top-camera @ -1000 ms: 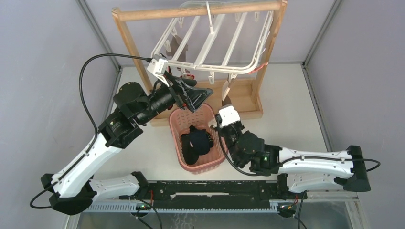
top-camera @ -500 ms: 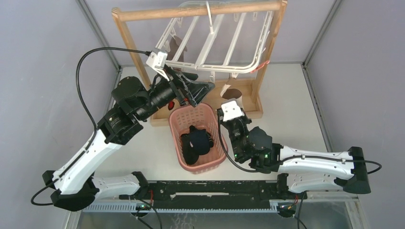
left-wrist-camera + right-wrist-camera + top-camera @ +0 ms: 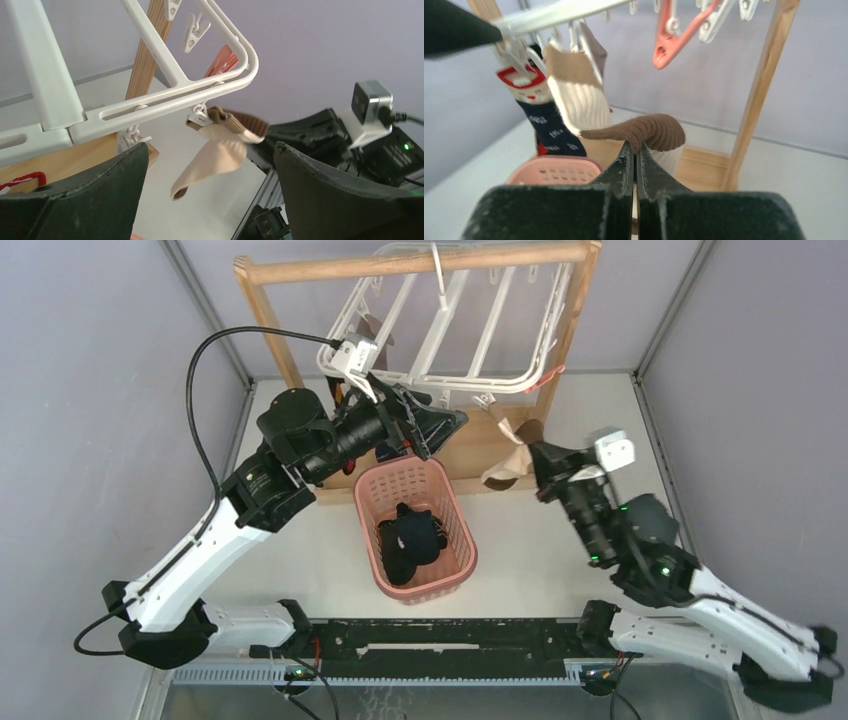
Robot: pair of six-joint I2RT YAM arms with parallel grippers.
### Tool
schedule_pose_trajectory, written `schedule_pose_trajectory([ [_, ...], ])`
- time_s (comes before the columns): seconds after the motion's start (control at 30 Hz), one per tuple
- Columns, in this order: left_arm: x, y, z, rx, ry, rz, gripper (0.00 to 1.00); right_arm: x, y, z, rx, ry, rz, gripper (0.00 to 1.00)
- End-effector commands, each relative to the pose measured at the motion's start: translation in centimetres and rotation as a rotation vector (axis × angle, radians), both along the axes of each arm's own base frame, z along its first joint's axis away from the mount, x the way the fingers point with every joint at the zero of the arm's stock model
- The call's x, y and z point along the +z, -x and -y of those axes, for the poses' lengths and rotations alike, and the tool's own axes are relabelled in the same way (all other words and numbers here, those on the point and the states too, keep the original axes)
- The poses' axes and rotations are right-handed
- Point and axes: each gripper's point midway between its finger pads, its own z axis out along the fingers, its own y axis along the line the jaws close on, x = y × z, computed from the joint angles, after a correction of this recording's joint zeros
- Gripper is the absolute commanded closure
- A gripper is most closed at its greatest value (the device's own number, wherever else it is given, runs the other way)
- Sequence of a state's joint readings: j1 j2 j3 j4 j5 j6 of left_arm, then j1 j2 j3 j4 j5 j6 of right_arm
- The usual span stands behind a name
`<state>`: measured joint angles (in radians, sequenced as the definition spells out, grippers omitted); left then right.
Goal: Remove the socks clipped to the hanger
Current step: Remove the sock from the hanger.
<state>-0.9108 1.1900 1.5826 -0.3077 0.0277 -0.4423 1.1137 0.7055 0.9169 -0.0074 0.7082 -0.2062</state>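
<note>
The hanger (image 3: pixel 440 335) is hanging by its hook from the top bar of the wooden rack (image 3: pixel 400 262) at the far side of the bench (image 3: pixel 510 560), its white slats tilting down toward the arms. A brown-and-cream sock (image 3: pixel 503 462) is dangling from a clip on the hanger's near rail, toward the right corner. The right gripper (image 3: pixel 537 454) is pinching it with jaws fully closed. In the right wrist view the right gripper (image 3: pixel 634 148) is biting the brown heel of the brown-and-cream sock (image 3: pixel 584 107), so the ribbed cream body is curving up from the fingers to the brown band at the clip. Just left of it a navy sock (image 3: pixel 550 131) with a red-and-white cuff is hanging from the same rail, and a coral clip (image 3: pixel 674 42) is dangling to the right. The left gripper (image 3: pixel 440 426) is hovering under the near rail — jaws spread wide, holding nothing — above the far end of the pink basket (image 3: pixel 366 502). From its own camera the left gripper (image 3: pixel 210 147) is framing the rail and the brown-and-cream sock (image 3: pixel 220 156), which is hanging beyond its fingers (image 3: pixel 80 200) and not touching them. Black socks (image 3: pixel 410 540) are lying in the pink basket, which is sitting on the bench between the two arms.
</note>
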Motion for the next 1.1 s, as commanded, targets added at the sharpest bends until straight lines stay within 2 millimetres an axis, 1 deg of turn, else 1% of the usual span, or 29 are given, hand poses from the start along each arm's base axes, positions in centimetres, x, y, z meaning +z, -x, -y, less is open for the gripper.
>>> schedule_pose_trajectory([
  [0.0, 1.7, 0.9, -0.6, -0.018, 0.048, 0.074, 0.02, -0.7, 2.5, -2.5, 0.332, -0.147, -0.127, 1.0],
  [0.1, 1.8, 1.3, -0.1, -0.05, 0.064, 0.099, 0.02, -0.9, 2.9, -3.0, 0.425, -0.171, -0.182, 1.0],
  [0.17, 1.7, 1.4, 0.3, -0.071, 0.069, 0.117, 0.02, -1.2, 3.3, -3.9, 0.503, -0.174, -0.225, 1.0],
  [0.23, 1.4, 1.7, 0.7, -0.098, 0.071, 0.136, 0.02, -1.2, 3.5, -4.4, 0.554, -0.189, -0.255, 1.0],
  [0.33, 0.5, 1.9, 1.1, -0.122, 0.079, 0.172, 0.03, -0.9, 3.7, -4.7, 0.61, -0.216, -0.291, 1.0],
  [0.37, 0.0, 1.9, 1.2, -0.124, 0.072, 0.176, 0.03, -0.8, 3.6, -4.6, 0.614, -0.224, -0.298, 1.0],
  [0.4, 0.1, 1.9, 1.2, -0.125, 0.085, 0.196, 0.03, -0.6, 3.7, -4.5, 0.624, -0.234, -0.306, 1.0],
  [0.5, -0.6, 2.0, 1.6, -0.145, 0.084, 0.213, 0.03, -0.2, 4.0, -4.1, 0.659, -0.263, -0.325, 1.0],
  [0.63, -0.8, 2.6, 2.3, -0.196, 0.094, 0.248, 0.04, 0.5, 4.5, -3.6, 0.712, -0.306, -0.352, 1.0],
  [0.73, -1.1, 2.6, 2.5, -0.209, 0.086, 0.276, 0.04, 0.8, 4.7, -3.3, 0.732, -0.324, -0.361, 1.0],
  [0.87, -1.4, 2.4, 2.3, -0.254, 0.096, 0.298, 0.05, 0.7, 4.7, -3.0, 0.731, -0.328, -0.373, 1.0],
  [1.07, -1.9, 2.1, 2.0, -0.378, 0.14, 0.305, 0.06, 0.6, 4.7, -2.7, 0.73, -0.33, -0.381, 1.0],
])
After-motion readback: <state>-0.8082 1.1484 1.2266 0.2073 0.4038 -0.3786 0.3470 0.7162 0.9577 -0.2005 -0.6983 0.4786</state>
